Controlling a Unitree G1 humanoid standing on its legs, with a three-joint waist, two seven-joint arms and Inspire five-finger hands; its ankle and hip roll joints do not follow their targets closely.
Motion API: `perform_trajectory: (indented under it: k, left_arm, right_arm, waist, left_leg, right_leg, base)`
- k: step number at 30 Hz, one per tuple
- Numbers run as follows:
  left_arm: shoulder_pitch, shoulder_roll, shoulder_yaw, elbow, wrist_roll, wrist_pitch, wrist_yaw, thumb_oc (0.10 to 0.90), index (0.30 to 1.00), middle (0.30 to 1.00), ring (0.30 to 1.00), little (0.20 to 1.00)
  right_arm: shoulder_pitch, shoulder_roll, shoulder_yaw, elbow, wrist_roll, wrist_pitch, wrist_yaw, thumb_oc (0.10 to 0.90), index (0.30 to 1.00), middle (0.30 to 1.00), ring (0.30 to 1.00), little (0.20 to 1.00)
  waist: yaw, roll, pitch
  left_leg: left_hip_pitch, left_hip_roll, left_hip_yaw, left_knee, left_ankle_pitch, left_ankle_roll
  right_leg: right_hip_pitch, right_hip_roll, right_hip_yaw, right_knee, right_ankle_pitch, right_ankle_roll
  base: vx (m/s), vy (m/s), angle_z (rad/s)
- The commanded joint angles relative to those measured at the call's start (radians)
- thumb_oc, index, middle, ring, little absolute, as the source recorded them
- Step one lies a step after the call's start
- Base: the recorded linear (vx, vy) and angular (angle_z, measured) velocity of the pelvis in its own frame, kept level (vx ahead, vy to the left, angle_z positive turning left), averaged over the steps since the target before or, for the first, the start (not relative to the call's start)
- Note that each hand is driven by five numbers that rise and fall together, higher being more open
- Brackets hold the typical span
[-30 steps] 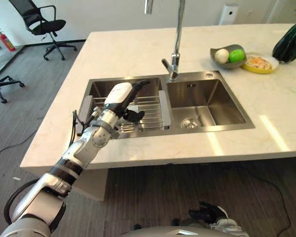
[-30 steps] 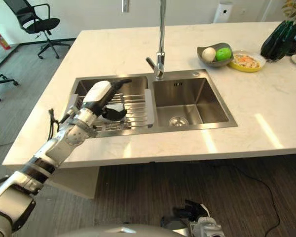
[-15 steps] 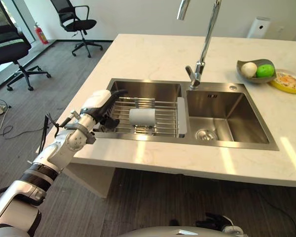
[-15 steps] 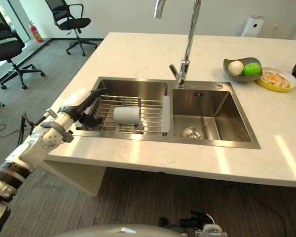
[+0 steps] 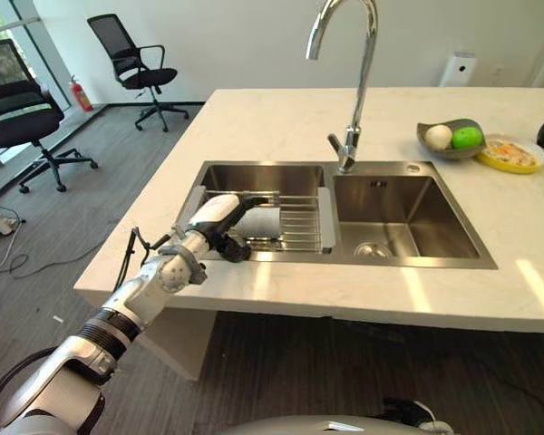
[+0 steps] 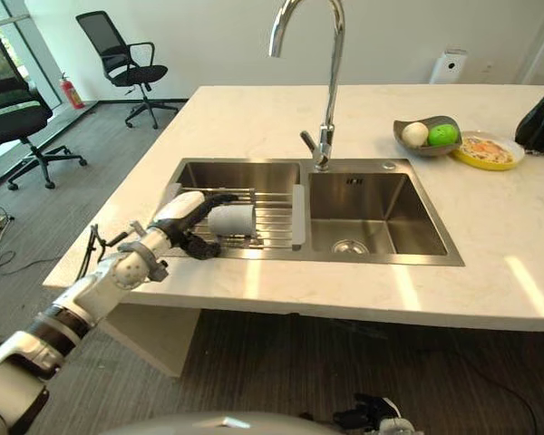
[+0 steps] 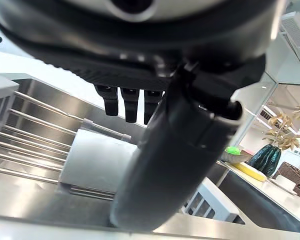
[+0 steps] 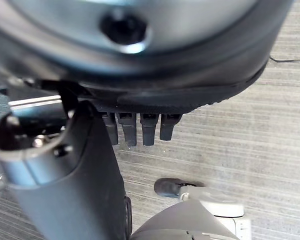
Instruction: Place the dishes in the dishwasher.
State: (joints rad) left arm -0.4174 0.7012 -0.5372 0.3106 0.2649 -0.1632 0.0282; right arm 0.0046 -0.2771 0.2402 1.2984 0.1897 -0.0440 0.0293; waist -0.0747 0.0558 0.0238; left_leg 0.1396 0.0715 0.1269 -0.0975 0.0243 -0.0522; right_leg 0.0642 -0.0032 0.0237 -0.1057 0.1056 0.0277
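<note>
- left hand [image 5: 219,214] over the near left corner of the wire rack [image 5: 290,222], fingers [image 7: 128,102] straight and relaxed, thumb out to the side, nothing held.
- white cup [image 6: 231,220] on its side on the wire rack, just past the left hand at its 2 o'clock; apart from the fingertips in the left wrist view, contact hard to judge from the head views.
- wire rack across the left basin of the steel sink [image 5: 408,217], light end pieces at 9 and 3 o'clock.
- right basin bare steel with a round drain [image 6: 344,246].
- tall curved faucet [image 5: 353,72] at 12 o'clock of the sink, between the two basins.
- pale stone surface [image 5: 281,109] around the sink.
- grey bowl [image 6: 422,134] with a white fruit and a green fruit at 2 o'clock from the sink, a yellow plate [image 5: 514,153] of food just beside it.
- dark green object [image 6: 543,120] at the far right edge.
- right hand [image 8: 140,127] low over the striped grey floor [image 8: 250,125], fingers straight, nothing in it.
- black office chairs [image 5: 127,63] on the floor at 10 o'clock.
</note>
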Motion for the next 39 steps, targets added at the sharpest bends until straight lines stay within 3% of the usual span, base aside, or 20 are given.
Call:
perform_trajectory:
  k: [1, 11, 17, 26, 35, 36, 37, 39]
  left_arm:
    - [-0.201, 0.001, 0.036, 0.064, 0.018, -0.002, 0.049, 0.8, 0.9, 0.9, 0.9, 0.9]
    - [-0.31, -0.053, -0.003, 0.267, 0.11, 0.071, 0.099, 0.8, 0.9, 0.9, 0.9, 0.9]
    - [-0.422, -0.063, -0.057, 0.489, 0.182, 0.138, 0.078, 0.8, 0.9, 0.9, 0.9, 0.9]
    - [-0.476, -0.133, -0.134, 0.739, 0.227, 0.161, 0.044, 0.8, 0.9, 0.9, 0.9, 0.9]
    - [-0.483, -0.143, -0.143, 0.753, 0.225, 0.159, 0.043, 0.8, 0.9, 0.9, 0.9, 0.9]
    - [-0.418, -0.104, -0.115, 0.552, 0.206, 0.086, 0.148, 0.4, 0.3, 0.3, 0.3, 0.3]
    - [-0.337, -0.061, -0.022, 0.382, 0.122, 0.027, 0.223, 0.4, 0.3, 0.3, 0.3, 0.3]
    - [-0.213, -0.102, 0.133, 0.269, -0.043, -0.003, 0.277, 0.4, 0.3, 0.3, 0.3, 0.3]
  right_arm:
    - [-0.037, 0.024, 0.051, 0.028, -0.05, 0.004, 0.004, 0.8, 0.9, 0.9, 0.9, 0.9]
    - [-0.014, 0.014, 0.044, 0.038, -0.049, 0.013, -0.003, 0.8, 0.9, 0.9, 0.9, 0.9]
    - [0.005, 0.017, 0.064, 0.053, -0.051, 0.026, 0.015, 0.8, 0.9, 0.9, 0.9, 0.9]
    - [-0.015, 0.009, 0.102, 0.053, -0.051, 0.029, 0.026, 0.8, 0.9, 0.9, 0.9, 0.9]
    - [-0.022, 0.009, 0.108, 0.051, -0.05, 0.028, 0.026, 0.8, 0.9, 0.9, 0.9, 0.9]
    - [-0.024, 0.007, 0.107, 0.028, -0.045, 0.006, 0.015, 0.8, 0.9, 0.9, 0.9, 0.9]
    - [-0.021, 0.007, 0.097, 0.016, -0.035, -0.006, 0.012, 0.8, 0.9, 0.9, 0.9, 0.9]
    - [-0.019, 0.016, 0.085, 0.008, -0.034, -0.01, -0.002, 0.8, 0.9, 0.9, 0.9, 0.9]
  waist:
    - [-0.03, -0.043, 0.02]
    - [-0.058, -0.02, 0.023]
    - [-0.077, -0.008, 0.029]
    - [-0.092, 0.001, 0.034]
    - [-0.094, 0.002, 0.034]
    - [-0.084, -0.005, 0.036]
    - [-0.075, -0.012, 0.035]
    - [-0.068, -0.019, 0.031]
  left_leg:
    - [0.018, -0.025, 0.017, 0.01, -0.07, -0.022]
    - [0.027, -0.019, 0.041, 0.01, -0.072, -0.022]
    - [0.032, -0.015, 0.053, 0.01, -0.07, -0.026]
    - [0.033, -0.013, 0.062, 0.01, -0.069, -0.028]
    - [0.033, -0.013, 0.064, 0.01, -0.07, -0.027]
    - [0.03, -0.016, 0.062, 0.01, -0.074, -0.026]
    - [0.029, -0.016, 0.058, 0.01, -0.074, -0.028]
    - [0.028, -0.015, 0.054, 0.01, -0.074, -0.029]
  right_leg:
    - [0.068, -0.044, -0.001, 0.018, -0.141, 0.083]
    - [0.062, -0.036, 0.029, 0.018, -0.143, 0.08]
    - [0.06, -0.031, 0.035, 0.018, -0.144, 0.079]
    - [0.057, -0.03, 0.045, 0.018, -0.142, 0.082]
    - [0.056, -0.029, 0.047, 0.018, -0.14, 0.082]
    - [0.053, -0.03, 0.048, 0.018, -0.138, 0.083]
    - [0.054, -0.032, 0.045, 0.018, -0.139, 0.082]
    - [0.056, -0.033, 0.04, 0.018, -0.141, 0.079]
  base:
    - [0.01, -0.032, -0.04]
    - [0.01, -0.021, -0.07]
    - [0.0, -0.018, -0.14]
    - [0.0, -0.004, -0.01]
    - [0.0, -0.001, -0.01]
    - [0.0, 0.0, 0.0]
    - [0.0, -0.011, -0.07]
    - [0.01, -0.009, -0.14]
